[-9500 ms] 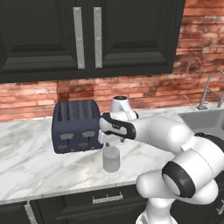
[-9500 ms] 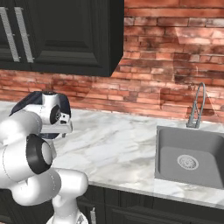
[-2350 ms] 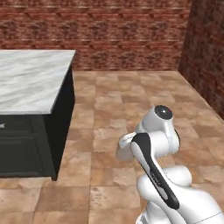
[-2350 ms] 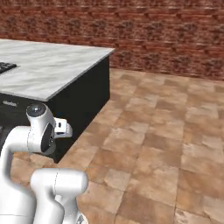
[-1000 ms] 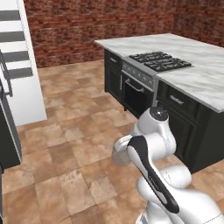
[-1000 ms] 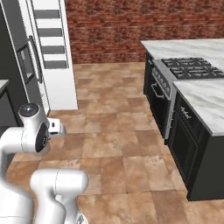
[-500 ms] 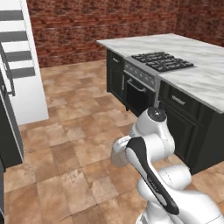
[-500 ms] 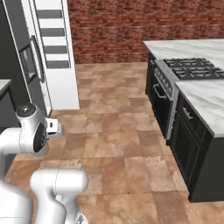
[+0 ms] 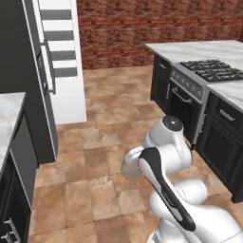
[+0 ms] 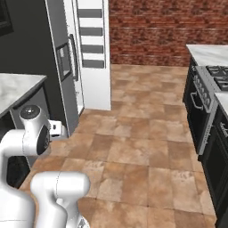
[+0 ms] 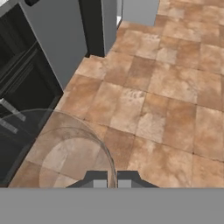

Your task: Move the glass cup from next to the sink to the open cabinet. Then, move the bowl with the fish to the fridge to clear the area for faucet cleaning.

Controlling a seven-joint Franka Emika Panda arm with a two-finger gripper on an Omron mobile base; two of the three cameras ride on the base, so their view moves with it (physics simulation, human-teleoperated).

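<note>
Both base views look forward and down at the fridge (image 9: 57, 57) and floor; the hand view faces the floor nearby.

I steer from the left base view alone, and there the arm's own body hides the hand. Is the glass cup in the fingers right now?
Observer: Yes. In the hand view the fingers are shut on the rim wall of the glass cup.
Operator: What is under the hand?
Observer: Brown floor tiles, seen both through the cup and beyond it.
Operator: I see the fridge from the side. What is on its front?
Observer: In the right base view the fridge has a dark dispenser panel on its front, at about the height of the handle beside it.
</note>
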